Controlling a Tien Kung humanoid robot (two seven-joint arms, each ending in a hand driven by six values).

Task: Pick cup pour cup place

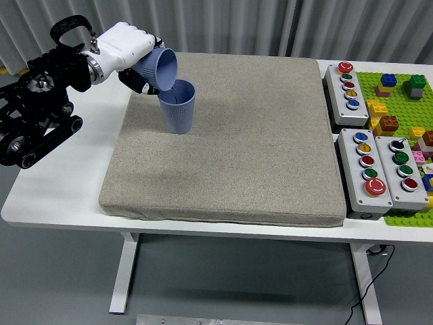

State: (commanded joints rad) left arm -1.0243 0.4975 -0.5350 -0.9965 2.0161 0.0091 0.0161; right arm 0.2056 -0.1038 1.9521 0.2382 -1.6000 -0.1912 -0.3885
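Left hand: we see the white-shelled left hand (128,51) at the end of the black left arm (40,101), reaching in from the left edge over the far left corner of the mat, its dark fingers (139,81) clamped around a tilted blue ribbed cup.
Held cup: the tilted blue ribbed plastic cup (161,70) lies almost on its side in that grip, its open mouth facing right and down, its lower rim right at the rim of the second cup; we cannot tell whether the two rims touch.
Standing cup: the upright blue ribbed plastic cup (178,107) stands on the mat near its far left corner, directly beneath the mouth of the held one.
Contents: we cannot tell whether anything is passing between the cups.
Mat: the thick grey-beige fabric mat (230,149) covers most of the middle of the table.
Table: the white table (67,183) shows bare along its left side and near edge.
Button boxes: three grey boxes with coloured round buttons sit just right of the mat, one (347,85) at the far side and two (365,170) (404,169) side by side nearer us.
Brick plate: the green studded baseplate (399,101) with coloured toy bricks lies at the right edge, beside the boxes.
Right hand: we do not see it.
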